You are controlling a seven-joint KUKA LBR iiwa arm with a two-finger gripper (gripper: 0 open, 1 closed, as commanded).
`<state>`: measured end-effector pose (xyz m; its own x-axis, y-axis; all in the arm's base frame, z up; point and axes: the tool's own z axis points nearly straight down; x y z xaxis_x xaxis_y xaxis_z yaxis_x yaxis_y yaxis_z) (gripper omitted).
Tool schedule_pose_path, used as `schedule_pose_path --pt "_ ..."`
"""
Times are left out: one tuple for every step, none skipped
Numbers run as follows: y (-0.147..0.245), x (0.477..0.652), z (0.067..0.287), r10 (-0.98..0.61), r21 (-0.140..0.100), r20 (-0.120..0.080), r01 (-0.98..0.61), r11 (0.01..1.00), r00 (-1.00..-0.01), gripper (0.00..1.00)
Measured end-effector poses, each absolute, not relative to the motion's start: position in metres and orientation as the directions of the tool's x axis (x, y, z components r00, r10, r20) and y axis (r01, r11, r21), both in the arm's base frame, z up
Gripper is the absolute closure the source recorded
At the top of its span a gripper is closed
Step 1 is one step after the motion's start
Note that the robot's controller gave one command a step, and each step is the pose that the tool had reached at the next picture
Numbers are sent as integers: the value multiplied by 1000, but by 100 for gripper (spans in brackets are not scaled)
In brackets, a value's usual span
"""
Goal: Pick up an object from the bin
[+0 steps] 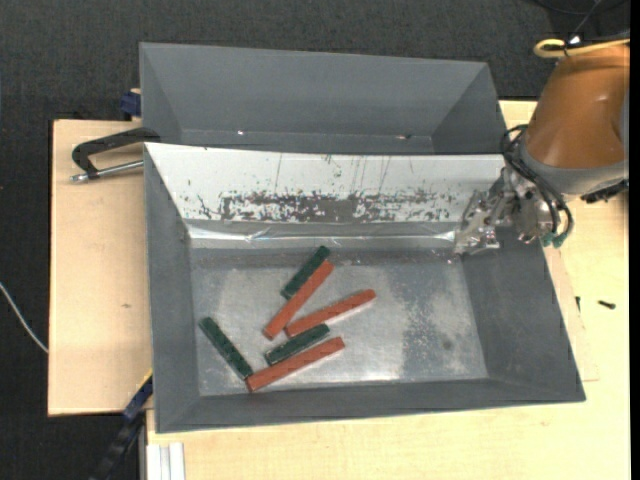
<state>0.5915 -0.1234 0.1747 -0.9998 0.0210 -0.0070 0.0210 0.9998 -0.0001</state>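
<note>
- Hanging at the right of the frame, the gripper [478, 236] sits up by the far right corner of the bin [520, 328], over the top of the sloping right wall.
- Claw apart or together? Cannot tell from this angle; it reads as one cluster of pale metal.
- Nothing can be made out in its grasp.
- Behind it, in the upper right of the frame, the arm's orange cover [578, 108] bulges to the right of the bin's rim, with cables looped just beneath it.
- Down on the bin floor, left of centre in the frame, six slim bars lie in a loose cluster, well apart from the gripper.
- Top green bar [306, 271] slants up towards the right, and it lies against the long orange bar [297, 300], which runs alongside it a little lower.
- Middle orange bar [332, 312] lies flatter and reaches furthest right of the group.
- Short green bar [297, 345] sits just below that one, slanted much the same way.
- Bottom orange bar [295, 363] lies right beneath the short green bar, close along its length.
- Left green bar [224, 347] goes the other way, slanting down to the right, its lower end meeting the left tip of the bottom orange bar.
</note>
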Motion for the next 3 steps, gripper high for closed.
schedule_pose_path --pt "-117 591 154 31 2 2 31 1000 -1000 100" --pt "-70 564 152 -336 0 -2 -336 942 -942 0" --pt "-59 558 150 -404 2 -1 -404 915 -915 0"
